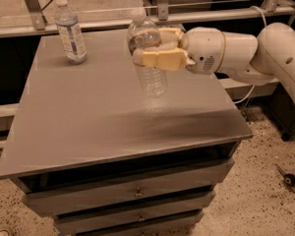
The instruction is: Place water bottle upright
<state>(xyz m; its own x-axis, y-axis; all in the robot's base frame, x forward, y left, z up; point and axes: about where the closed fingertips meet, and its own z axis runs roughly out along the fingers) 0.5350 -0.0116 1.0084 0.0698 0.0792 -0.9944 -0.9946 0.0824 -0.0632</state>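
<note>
the wide grey flat-topped drawer cabinet is offering a broad level landing under the load, so the step in hand, as i judge it, is lowering and letting go rather than hunting for a spot. the bulky white robot arm is reaching in from the right across the cabinet's back half, and its tan two-finger gripper is hanging over the middle-rear of the top. its fingers are pinching the small clear ribbed plastic water bottle with a white cap around the middle, one finger crossing the front and the other sitting behind. the water bottle is standing close to vertical, cap up, leaning a touch at the top toward the left, with its base near the surface (whether it is touching yet i cannot tell). doing this well is meaning squaring out that bit of lean first, then easing straight down until the whole base is resting flat, and only then spreading the fingers slowly and evenly so neither one is dragging the light, springy plastic sideways. pulling the gripper away should be going back along the arm's own line, not across the bottle. the second bottle, clear with a tall white-blue label, is standing well apart at the back left corner and is posing no risk.
</note>
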